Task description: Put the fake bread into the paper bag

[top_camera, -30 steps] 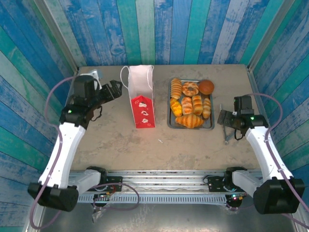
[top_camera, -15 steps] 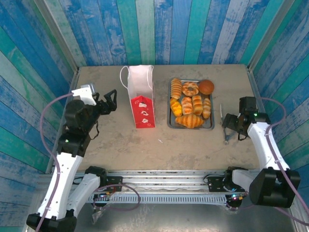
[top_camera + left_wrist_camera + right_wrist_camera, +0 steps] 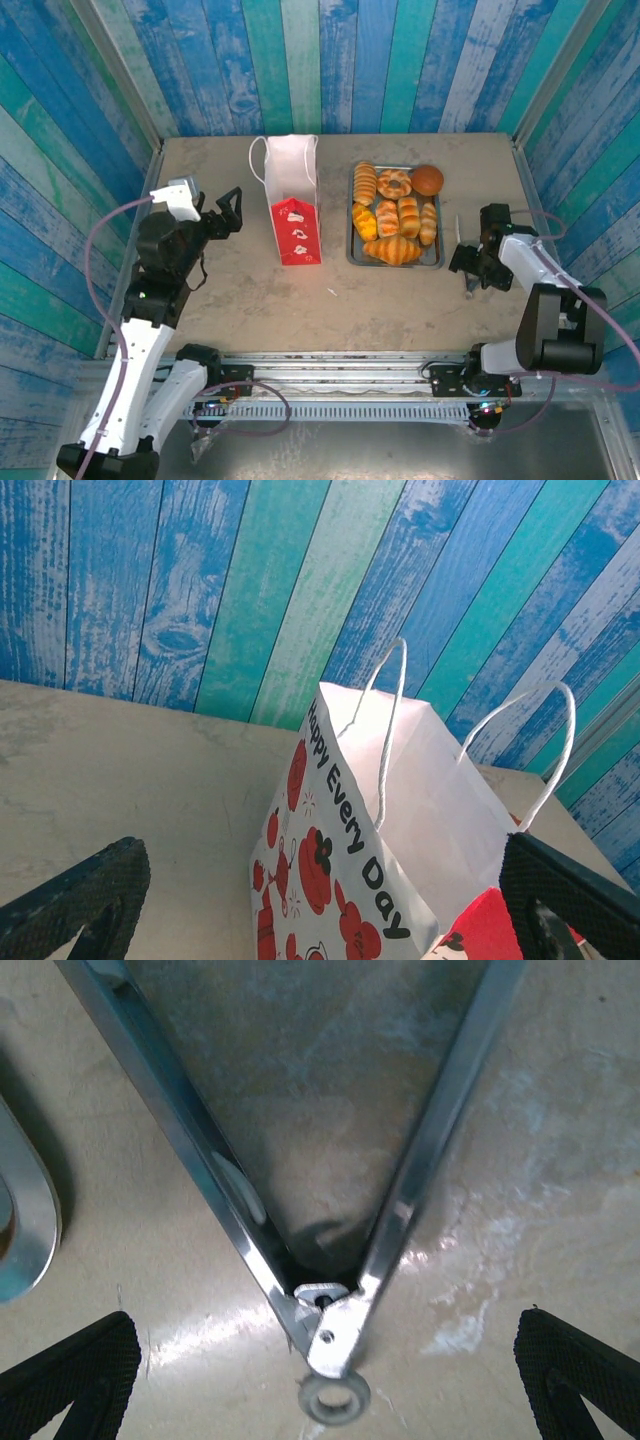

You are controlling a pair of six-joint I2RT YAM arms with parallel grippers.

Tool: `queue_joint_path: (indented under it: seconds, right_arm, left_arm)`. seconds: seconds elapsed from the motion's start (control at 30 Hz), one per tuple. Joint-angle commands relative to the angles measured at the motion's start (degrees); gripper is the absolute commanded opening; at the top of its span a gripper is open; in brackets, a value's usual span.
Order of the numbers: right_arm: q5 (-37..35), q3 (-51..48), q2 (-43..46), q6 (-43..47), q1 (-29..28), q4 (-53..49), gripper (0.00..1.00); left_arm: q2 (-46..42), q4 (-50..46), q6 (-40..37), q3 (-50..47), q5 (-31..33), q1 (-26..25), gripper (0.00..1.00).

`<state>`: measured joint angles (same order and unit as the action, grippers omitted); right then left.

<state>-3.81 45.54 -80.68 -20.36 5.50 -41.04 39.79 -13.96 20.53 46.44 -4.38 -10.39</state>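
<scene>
The top camera looks down from behind the arms at the whole table [image 3: 400,300]. The left wrist camera sits high, close to the paper bag [image 3: 380,810], facing the back wall [image 3: 250,580]. The right wrist camera looks straight down, very near, at tongs [image 3: 335,1330] by the table's right edge. The top camera sees both.

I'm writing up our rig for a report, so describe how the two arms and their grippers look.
The left arm and right arm have white shell links between black joint housings, each trailing a looping lilac cable. The left gripper and right gripper are black, with finely textured pads.
</scene>
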Motion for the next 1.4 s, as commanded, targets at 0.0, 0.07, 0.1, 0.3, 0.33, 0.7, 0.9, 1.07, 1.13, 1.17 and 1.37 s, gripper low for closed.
queue_joint_path:
  seconds: [0.0,0.07,0.1,0.3,0.33,0.7,0.9,1.07,1.13,1.17,1.37]
  right_arm:
    - [-0.61,0.93,-2.45,-0.37,0.41,2.94,1.0]
    - [-0.99,1.52,-3.95,-0.08,0.44,4.09,1.0]
    - [-1.17,1.97,-4.82,-0.03,0.51,4.53,1.0]
    - [-3.55,4.11,-8.72,0.32,0.81,5.98,1.0]
    - [-3.65,4.29,-8.96,0.32,0.94,6.27,1.0]
    - [-2.1,5.16,-12.08,-0.28,2.07,8.63,0.97]
    - [-1.1,4.42,-11.74,-0.29,2.15,9.24,0.91]
    - [-1.28,3.32,-10.36,-0.06,2.15,9.82,0.9]
    - [-1.41,2.9,-9.72,0.06,2.16,10.01,0.9]
    - [-1.54,2.68,-9.52,0.14,2.16,10.01,0.89]
    - [-2.29,1.93,-8.23,0.8,2.2,9.96,0.86]
  left_arm:
    - [0.02,1.39,-1.11,-0.23,0.25,-0.17,0.94]
    - [0.1,1.13,-1.22,-0.03,0.43,-0.15,0.94]
    - [0.11,0.99,-1.24,0.06,0.6,-0.15,0.94]
    - [0.5,0.78,-1.28,0.25,0.77,-0.18,0.94]
    - [0.53,0.82,-1.29,0.28,0.86,-0.2,0.94]
    - [2.33,-0.69,-0.9,1.78,0.18,-0.15,0.94]
    - [6.18,-5.48,1.26,5.79,-4.5,-0.16,0.94]
    - [9.18,-11.87,4.96,7.96,-7.37,-0.15,0.95]
    - [10.16,-12.0,6.57,7.63,-8.91,-0.15,0.95]
    - [10.81,-11.65,7.32,7.66,-10.12,-0.16,0.95]
    - [17.34,-10.52,10.04,10.17,-10.85,-0.99,0.97]
